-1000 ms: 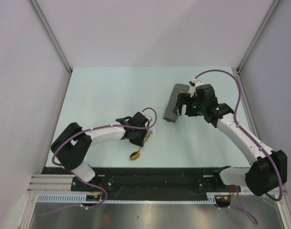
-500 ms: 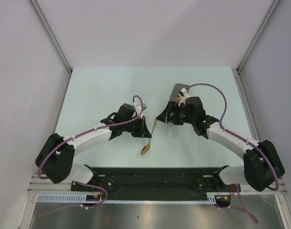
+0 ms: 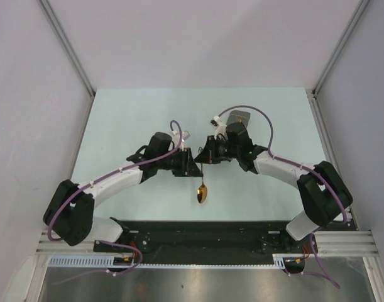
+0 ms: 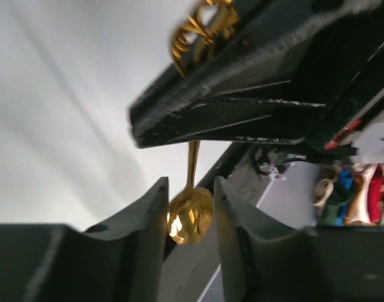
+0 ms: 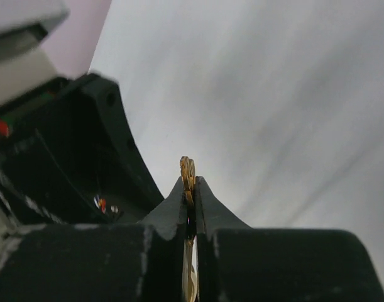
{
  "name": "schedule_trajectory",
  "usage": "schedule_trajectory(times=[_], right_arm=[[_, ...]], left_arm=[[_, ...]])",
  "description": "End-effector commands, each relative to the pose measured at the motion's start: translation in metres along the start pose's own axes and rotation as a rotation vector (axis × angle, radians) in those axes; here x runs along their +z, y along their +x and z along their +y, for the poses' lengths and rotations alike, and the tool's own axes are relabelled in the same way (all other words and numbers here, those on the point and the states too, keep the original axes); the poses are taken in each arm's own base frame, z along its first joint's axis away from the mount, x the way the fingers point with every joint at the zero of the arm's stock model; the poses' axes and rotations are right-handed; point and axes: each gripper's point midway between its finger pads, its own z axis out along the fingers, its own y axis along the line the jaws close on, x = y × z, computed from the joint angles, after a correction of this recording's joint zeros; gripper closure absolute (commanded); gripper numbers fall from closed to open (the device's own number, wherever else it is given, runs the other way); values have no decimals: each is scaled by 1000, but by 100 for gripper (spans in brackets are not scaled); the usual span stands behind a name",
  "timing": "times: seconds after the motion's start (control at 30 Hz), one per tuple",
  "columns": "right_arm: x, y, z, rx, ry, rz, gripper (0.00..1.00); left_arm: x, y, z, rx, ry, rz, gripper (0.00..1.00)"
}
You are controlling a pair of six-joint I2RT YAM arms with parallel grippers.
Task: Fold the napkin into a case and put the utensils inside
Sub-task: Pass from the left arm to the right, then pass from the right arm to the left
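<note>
Both arms have converged mid-table. Your right gripper (image 3: 205,156) pinches the spoon (image 3: 202,192) by its handle, bowl hanging; left gripper (image 3: 192,168) gapes alongside. The case (image 3: 239,117) lies beyond, just right of centre. Risk: the slim pinch lets it swivel or drop.

**Surface Materials and Finishes**

The spoon (image 4: 189,214) is polished gold-coloured metal. Its bowl is mirror-glossy and its handle end carries ornate relief. The fingers (image 4: 141,220) of the left gripper (image 4: 190,185) are matt black plastic. Those of the right gripper (image 5: 190,189) are the same plastic, with pale scuffing along one edge. The case (image 3: 241,117) is dark grey matt cloth. The table (image 3: 129,119) is smooth, pale and low-sheen. The arm shells (image 3: 116,179) are smooth white plastic.
</note>
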Motion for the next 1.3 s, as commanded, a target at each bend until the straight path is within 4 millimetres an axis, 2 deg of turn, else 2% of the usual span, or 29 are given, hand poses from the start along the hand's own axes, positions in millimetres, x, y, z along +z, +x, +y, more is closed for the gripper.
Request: schedule_trajectory(times=[0.0,0.07,0.1,0.2,0.3,0.47,0.53,0.7,0.87,1.13,1.27], right_arm=[[-9,1,27,-300,-262,107,100],[-16,12,40,-345,-372,166,100],[-18,16,44,-353,-405,184,100],[-25,31,57,-381,-516,244,100],[-33,44,69,-384,-601,310,100],[-36,47,77,-365,-635,330,100],[-33,49,77,-355,-631,337,100],[-30,49,78,-332,-631,340,100],[-28,49,82,-322,-659,337,100],[-34,54,87,-324,-672,344,100],[-37,57,84,-320,-660,343,100]], left_arm=[[-43,-48,-30,76,173,-134,56],[-60,-58,-34,90,204,-161,54],[-70,-69,-28,82,197,-194,53],[-82,-76,-25,82,216,-192,51],[-80,-71,-30,87,291,-128,51],[-78,-58,-37,93,395,-65,52],[-81,-57,-47,122,458,-62,53],[-82,-49,-52,145,489,-40,57],[-70,-33,-52,130,487,21,59],[-63,-33,-45,143,444,17,57],[-66,-35,-51,156,464,8,54]])
